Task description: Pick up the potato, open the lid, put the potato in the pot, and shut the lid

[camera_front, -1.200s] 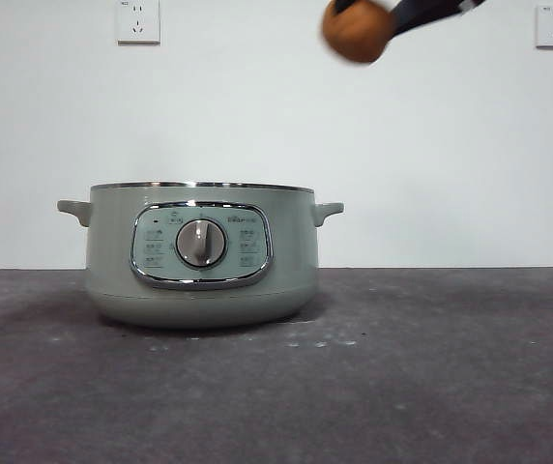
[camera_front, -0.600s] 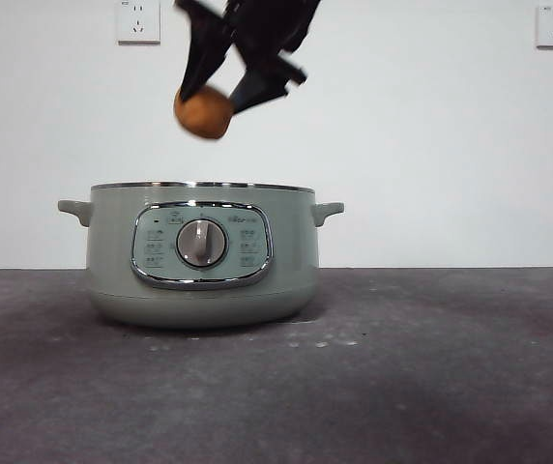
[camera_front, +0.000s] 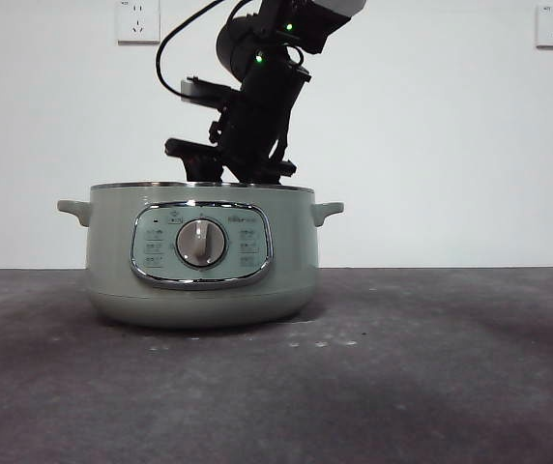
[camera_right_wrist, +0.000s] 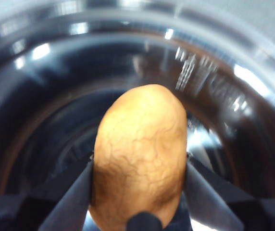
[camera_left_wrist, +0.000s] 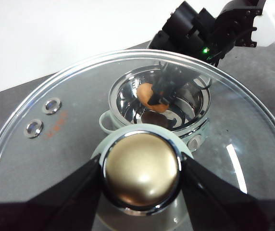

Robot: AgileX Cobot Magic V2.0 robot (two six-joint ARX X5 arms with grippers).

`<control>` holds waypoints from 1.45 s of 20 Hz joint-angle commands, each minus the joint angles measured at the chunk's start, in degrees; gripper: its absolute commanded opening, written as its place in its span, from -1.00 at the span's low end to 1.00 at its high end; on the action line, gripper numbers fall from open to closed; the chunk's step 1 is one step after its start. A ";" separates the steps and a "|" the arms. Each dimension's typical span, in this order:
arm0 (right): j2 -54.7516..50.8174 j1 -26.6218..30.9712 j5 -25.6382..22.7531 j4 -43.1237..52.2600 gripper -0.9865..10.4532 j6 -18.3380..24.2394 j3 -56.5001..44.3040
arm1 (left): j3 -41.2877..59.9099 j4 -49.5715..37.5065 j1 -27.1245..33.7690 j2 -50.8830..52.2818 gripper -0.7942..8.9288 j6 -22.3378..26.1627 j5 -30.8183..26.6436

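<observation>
Between the right gripper's clamping jaws, the potato hangs inside the pot; dropped carelessly, it could dent the steel bowl, while the left gripper, gripping the lid's knob, waits aloft.

Pot: pale sage-green body, chrome-framed panel, silver dial; interior mirror-bright steel. Potato: orange-brown, fine dark crackle veining. Lid: clear glass, chrome rim, orange print; knob reads golden-metallic. Right gripper: black. Table: mottled dark grey.
</observation>
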State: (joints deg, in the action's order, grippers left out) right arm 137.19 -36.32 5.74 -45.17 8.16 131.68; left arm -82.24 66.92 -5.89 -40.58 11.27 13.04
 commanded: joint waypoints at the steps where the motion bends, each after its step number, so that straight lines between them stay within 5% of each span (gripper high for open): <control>1: 2.29 -0.17 -0.66 -0.72 -0.85 1.44 0.28 | -0.61 -2.67 0.07 0.72 -0.85 -0.59 0.44; 6: 2.64 -0.15 -0.63 -2.82 -0.83 1.44 0.26 | -0.61 -2.71 0.07 0.66 -0.85 -0.61 0.44; 9: 2.64 -0.17 -0.66 -2.08 -0.03 0.81 0.28 | -0.61 -2.71 0.07 0.66 -0.85 -0.74 0.44; 10: 2.62 -0.17 -0.63 -1.81 0.01 0.81 0.31 | -0.61 -2.71 0.07 0.55 -0.85 -0.74 0.44; 14: 2.40 -0.44 -0.63 -3.28 0.01 0.35 4.70 | -0.61 -2.69 0.07 0.44 -0.85 -0.81 0.46; 22: 2.38 -0.42 1.31 -33.70 -0.16 -3.78 37.73 | -0.61 -6.51 -0.70 -4.31 -0.85 -0.52 1.11; 29: 0.04 -0.39 2.80 -34.01 -0.32 -7.72 48.63 | -0.66 -12.98 -3.87 -12.39 -0.85 1.25 2.36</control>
State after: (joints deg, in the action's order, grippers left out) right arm 137.45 -36.51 8.40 -77.60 1.37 179.59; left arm -82.24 56.77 -9.63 -53.63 11.55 14.72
